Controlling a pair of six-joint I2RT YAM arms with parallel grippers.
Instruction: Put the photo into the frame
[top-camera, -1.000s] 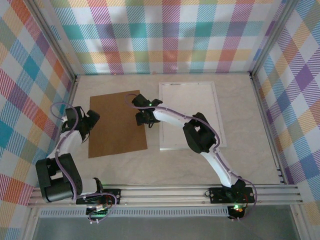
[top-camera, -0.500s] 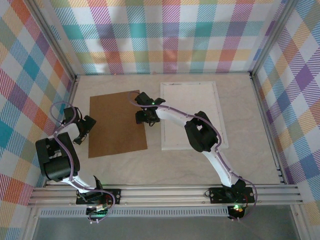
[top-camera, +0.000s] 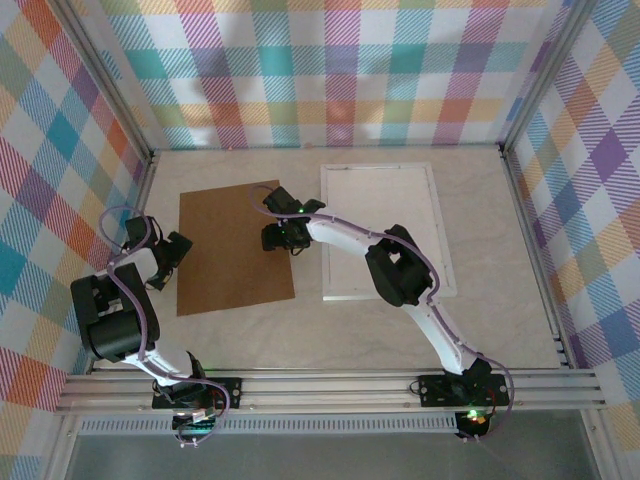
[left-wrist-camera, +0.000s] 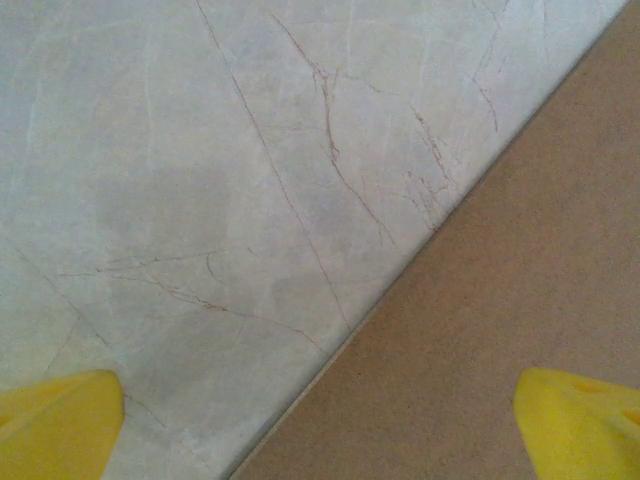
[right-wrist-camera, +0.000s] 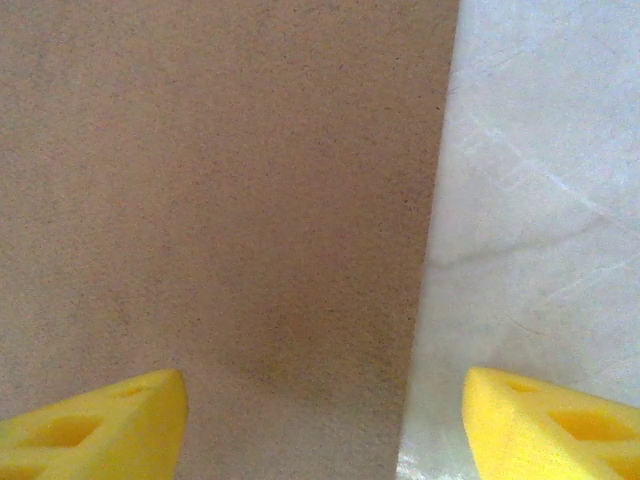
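**Finding: nothing gripped, board approached from both sides**

The frame (top-camera: 378, 168) lies flat toward the table's (top-camera: 480, 250) far right; its white filling may be the photo face down, cannot tell; right gripper (top-camera: 273, 238), jaws apart, straddles the brown backing board's (top-camera: 235, 250) right edge; left gripper (top-camera: 168, 262) gapes at its left edge, presumably to lift it.

I see the frame (top-camera: 380, 168) lying flat on the right half of the table, a large white rectangle with a thin rim, its long sides running away from me and slightly skewed. Inside the rim is a plain pale face; I cannot tell what sheet that is.
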